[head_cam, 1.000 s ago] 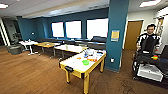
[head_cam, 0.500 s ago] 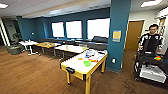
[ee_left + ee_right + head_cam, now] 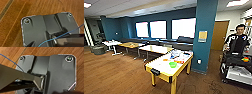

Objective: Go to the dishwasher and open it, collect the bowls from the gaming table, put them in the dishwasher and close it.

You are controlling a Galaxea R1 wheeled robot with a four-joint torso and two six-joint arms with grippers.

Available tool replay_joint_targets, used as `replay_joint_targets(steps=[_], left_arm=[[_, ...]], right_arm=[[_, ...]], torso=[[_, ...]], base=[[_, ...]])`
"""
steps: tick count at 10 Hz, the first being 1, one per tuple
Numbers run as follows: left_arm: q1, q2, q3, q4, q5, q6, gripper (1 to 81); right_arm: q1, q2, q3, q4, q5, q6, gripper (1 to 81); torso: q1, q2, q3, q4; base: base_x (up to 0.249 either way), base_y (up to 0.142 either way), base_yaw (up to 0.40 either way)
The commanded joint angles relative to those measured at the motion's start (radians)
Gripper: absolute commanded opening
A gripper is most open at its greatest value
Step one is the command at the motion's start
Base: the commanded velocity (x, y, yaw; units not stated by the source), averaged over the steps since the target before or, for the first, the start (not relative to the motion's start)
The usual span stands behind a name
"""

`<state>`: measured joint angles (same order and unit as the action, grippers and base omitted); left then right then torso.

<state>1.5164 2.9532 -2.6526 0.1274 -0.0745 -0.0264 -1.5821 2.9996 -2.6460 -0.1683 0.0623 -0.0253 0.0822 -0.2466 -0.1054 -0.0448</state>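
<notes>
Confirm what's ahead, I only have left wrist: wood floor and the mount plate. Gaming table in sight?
Observer: Yes. Head view shows the gaming table, white top with yellow trim, ahead on the wood floor.
Operator: Bowls on it?
Observer: A lime green bowl sits near the table's middle; smaller bright items lie beyond it, too blurred to name.
Operator: Anyone nearby?
Observer: A person stands at the right, beyond the teal pillar.
</notes>
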Motion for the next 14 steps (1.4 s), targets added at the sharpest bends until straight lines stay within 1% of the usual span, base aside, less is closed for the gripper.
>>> replay_joint_targets(steps=[1,14], left_arm=[[-0.058,-0.009,-0.001,0.006,0.044,0.002,81.1],[-0.058,-0.012,-0.001,0.001,0.044,0.002,81.1]], right_arm=[[0.053,0.0,0.005,-0.01,-0.042,-0.002,81.1],[0.059,0.003,0.005,-0.013,-0.042,-0.002,81.1]], torso=[[0.0,0.0,0.0,0.0],[0.0,0.0,0.0,0.0]], base=[[0.132,0.062,0.0],[0.132,0.066,0.0]])
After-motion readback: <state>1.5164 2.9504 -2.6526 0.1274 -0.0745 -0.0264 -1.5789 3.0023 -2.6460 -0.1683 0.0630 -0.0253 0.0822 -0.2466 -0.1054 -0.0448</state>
